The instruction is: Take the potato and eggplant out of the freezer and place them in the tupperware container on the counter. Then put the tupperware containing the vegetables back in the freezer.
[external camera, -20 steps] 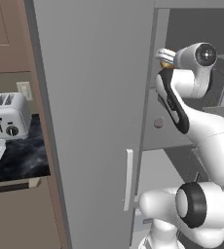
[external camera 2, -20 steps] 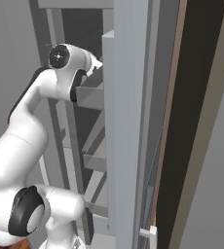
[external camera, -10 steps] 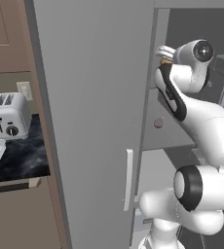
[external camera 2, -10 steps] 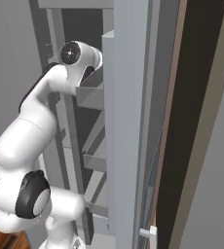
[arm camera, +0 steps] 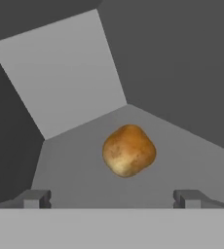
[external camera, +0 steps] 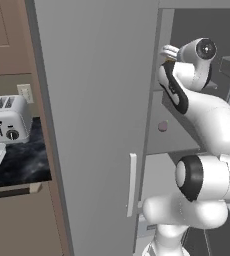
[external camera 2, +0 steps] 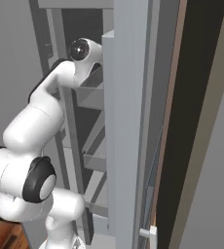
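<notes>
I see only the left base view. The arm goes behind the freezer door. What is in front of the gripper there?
Observer: In the hand view the potato lies on a grey shelf just ahead of the gripper.
Operator: Is the gripper holding it?
Observer: No. The jaws stand open, one tip on each side, and the potato sits beyond them, untouched.
Operator: Is the potato centred between the tips?
Observer: Nearly; in the hand view it sits slightly toward the right tip.
Operator: Do you see the shelves from the other side?
Observer: Yes. The right base view shows several grey shelves inside the freezer, with the arm reaching in at an upper one.
</notes>
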You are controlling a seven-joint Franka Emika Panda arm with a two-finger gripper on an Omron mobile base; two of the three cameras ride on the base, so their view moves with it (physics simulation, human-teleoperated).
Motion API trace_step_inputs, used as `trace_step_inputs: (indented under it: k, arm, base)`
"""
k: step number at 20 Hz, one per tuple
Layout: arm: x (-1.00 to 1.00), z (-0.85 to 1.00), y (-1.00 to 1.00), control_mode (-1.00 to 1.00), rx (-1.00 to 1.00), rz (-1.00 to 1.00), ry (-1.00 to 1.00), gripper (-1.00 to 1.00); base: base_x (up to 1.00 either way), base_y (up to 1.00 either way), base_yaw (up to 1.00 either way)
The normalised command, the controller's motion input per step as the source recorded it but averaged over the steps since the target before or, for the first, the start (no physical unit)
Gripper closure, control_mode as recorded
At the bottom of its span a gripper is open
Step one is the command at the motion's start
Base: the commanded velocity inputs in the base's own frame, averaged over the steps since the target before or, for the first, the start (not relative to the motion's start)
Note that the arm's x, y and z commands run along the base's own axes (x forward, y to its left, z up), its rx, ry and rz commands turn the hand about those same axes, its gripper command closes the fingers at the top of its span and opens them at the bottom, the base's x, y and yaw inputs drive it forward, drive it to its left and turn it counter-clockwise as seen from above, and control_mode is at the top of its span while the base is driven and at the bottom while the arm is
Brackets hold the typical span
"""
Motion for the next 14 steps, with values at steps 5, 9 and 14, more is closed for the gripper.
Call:
trace_step_inputs:
  k: [5,9,14]
  arm:
    - [0.2,0.0,-0.09,-1.0,0.01,-0.02,0.05,-1.0]
    - [0.22,0.0,-0.11,-1.0,0.03,-0.01,0.1,-1.0]
    - [0.2,0.0,-0.15,-1.0,0.03,0.0,0.13,-1.0]
  base:
    - [0.0,0.0,0.0]
    - [0.0,0.0,0.0]
    - [0.0,0.0,0.0]
